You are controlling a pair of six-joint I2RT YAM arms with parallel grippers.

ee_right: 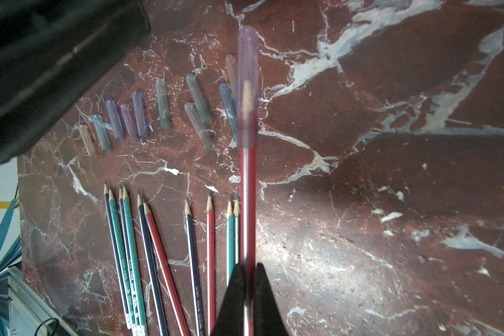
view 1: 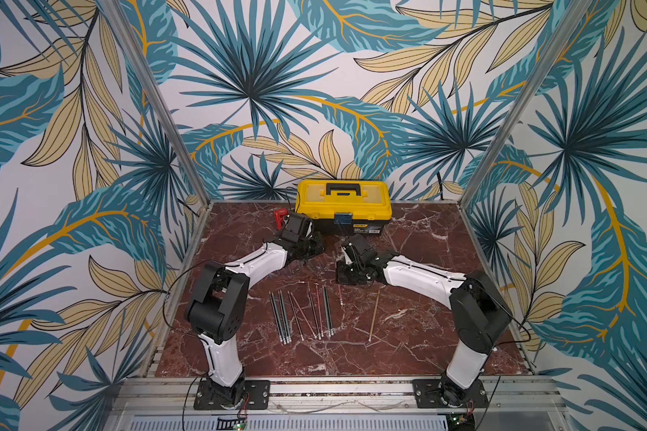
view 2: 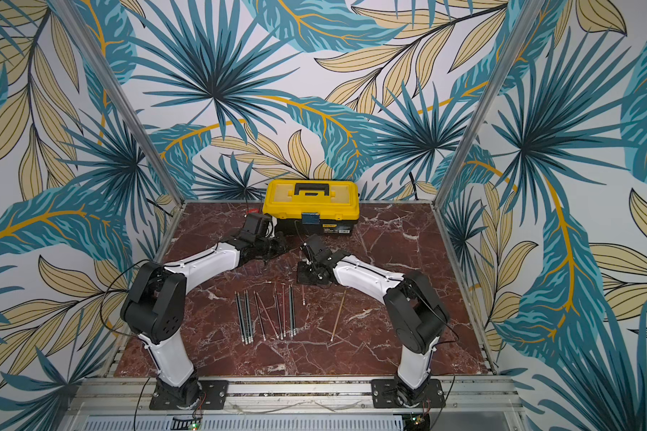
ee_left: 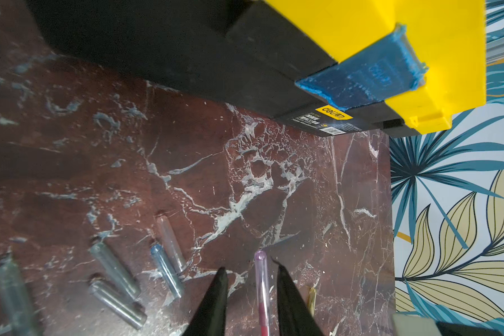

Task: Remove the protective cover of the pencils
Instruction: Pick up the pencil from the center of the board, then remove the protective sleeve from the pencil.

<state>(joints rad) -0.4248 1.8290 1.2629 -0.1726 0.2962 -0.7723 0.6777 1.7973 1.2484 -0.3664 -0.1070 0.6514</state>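
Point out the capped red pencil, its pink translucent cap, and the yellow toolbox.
red wooden pencil (ee_right: 248,203): right wrist view, mid-shaft.
pink translucent plastic cap (ee_right: 248,55): right wrist view, empty part near its closed end.
yellow plastic toolbox (view 1: 343,205): a top view, lid.

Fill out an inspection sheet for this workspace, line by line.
Surface: white-veined red-brown marble tabletop.
Job's things: uncapped pencils in a row; loose caps lying beyond their tips; red pencil with its pink cap on; yellow pencil lying apart.
Clutter: yellow toolbox at the back; red object beside it, partly hidden.
Pincers: right pincer shut on the red pencil; left pincer open, fingers either side of the pink cap.
Cables: black cable looping off the left arm.
Surroundings: leaf-print walls, aluminium posts.
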